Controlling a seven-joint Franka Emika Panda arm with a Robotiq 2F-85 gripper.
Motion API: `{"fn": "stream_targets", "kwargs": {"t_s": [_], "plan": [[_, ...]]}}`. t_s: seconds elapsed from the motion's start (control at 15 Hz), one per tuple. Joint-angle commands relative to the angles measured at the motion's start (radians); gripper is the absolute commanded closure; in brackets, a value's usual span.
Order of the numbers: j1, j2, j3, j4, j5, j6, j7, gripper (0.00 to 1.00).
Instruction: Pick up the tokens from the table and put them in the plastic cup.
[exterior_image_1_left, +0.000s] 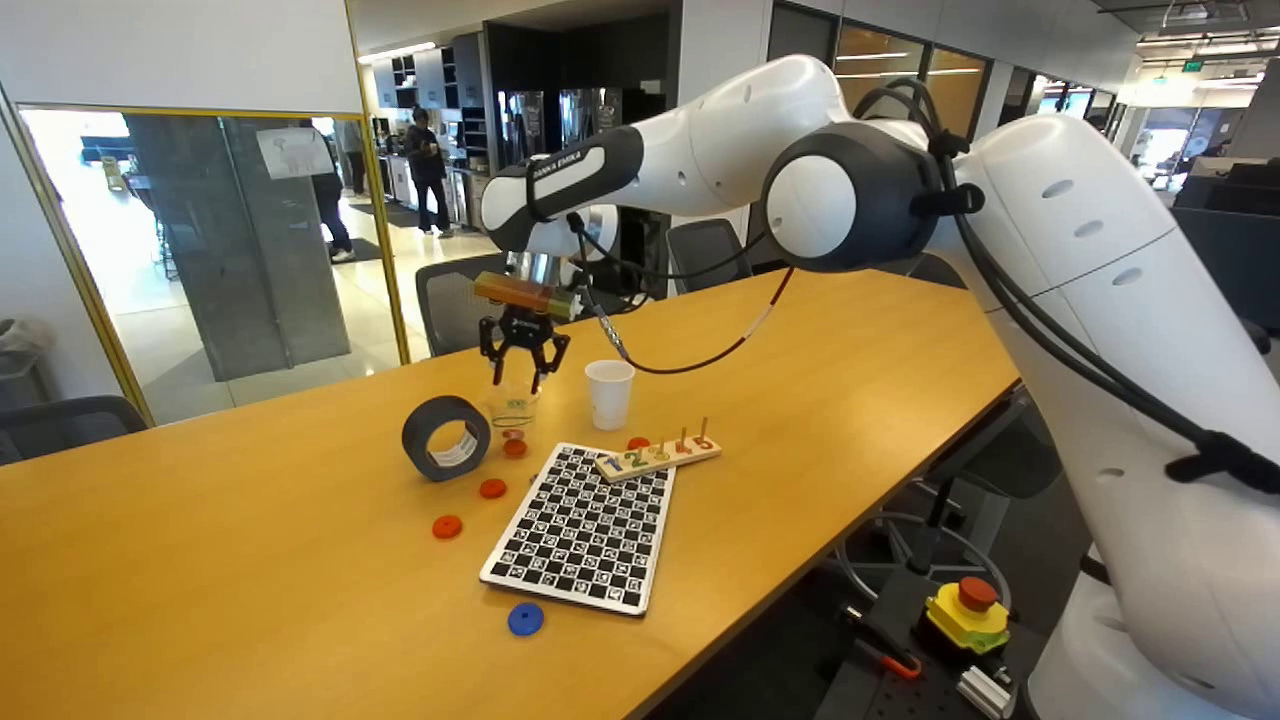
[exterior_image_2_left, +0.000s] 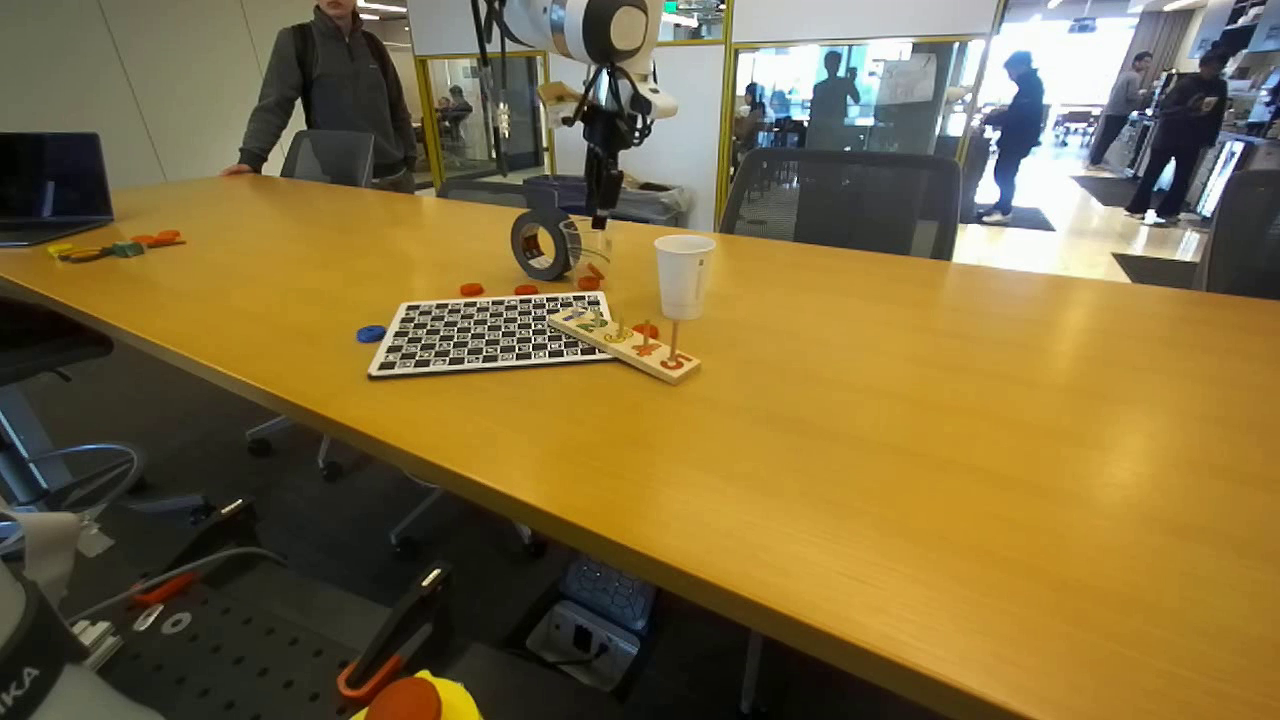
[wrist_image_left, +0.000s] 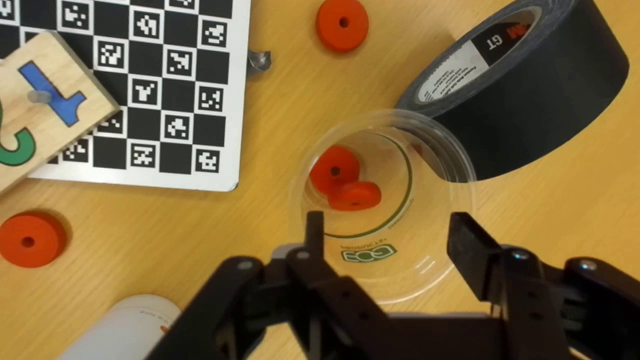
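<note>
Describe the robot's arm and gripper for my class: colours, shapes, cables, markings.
The arm is smooth and rounded, white with dark grey parts, and carries lettering that includes "EMIKA". Black cables are strapped along it; a looped cable has a red stretch. The gripper is black, angular and two-fingered.

- Upper left in an exterior view: white wall above a glass panel in a gold-coloured frame.
- Right of that frame: glossy pale floor, cabinets and a lit ceiling strip.
- Upper right there: dark-framed windows with warm streaks of light.
- Upper left in an exterior view: beige wall with thin seams; lower left, dark flooring under chair casters.
- Upper right there: a glaring bright opening, dark floor mats.
- In both exterior views: mesh-backed chairs.
</note>
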Motion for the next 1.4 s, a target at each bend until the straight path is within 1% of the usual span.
{"fn": "stream_targets", "kwargs": {"t_s": [0.0, 0.07, 0.2, 0.33, 0.47, 0.67, 0.8, 1.0, 1.33], "plan": [[0.024, -0.061, -0.015, -0.027, -0.049, -0.002, -0.008, 0.03], [0.030, -0.088, -0.014, -0.052, -0.064, 0.000, -0.018, 0.00], [0.042, -0.150, -0.005, -0.105, -0.095, -0.016, -0.062, 0.00], [0.052, -0.210, 0.010, -0.164, -0.122, -0.057, -0.151, 0.00], [0.061, -0.265, 0.026, -0.234, -0.123, -0.083, -0.233, 0.00], [0.082, -0.309, 0.042, -0.322, -0.142, -0.091, -0.351, 0.00], [0.092, -0.307, 0.052, -0.369, -0.170, -0.066, -0.431, 0.00], [0.102, -0.272, 0.063, -0.396, -0.227, -0.043, -0.548, 0.00], [0.127, -0.224, 0.067, -0.425, -0.370, 0.048, -0.675, 0.00]]}}
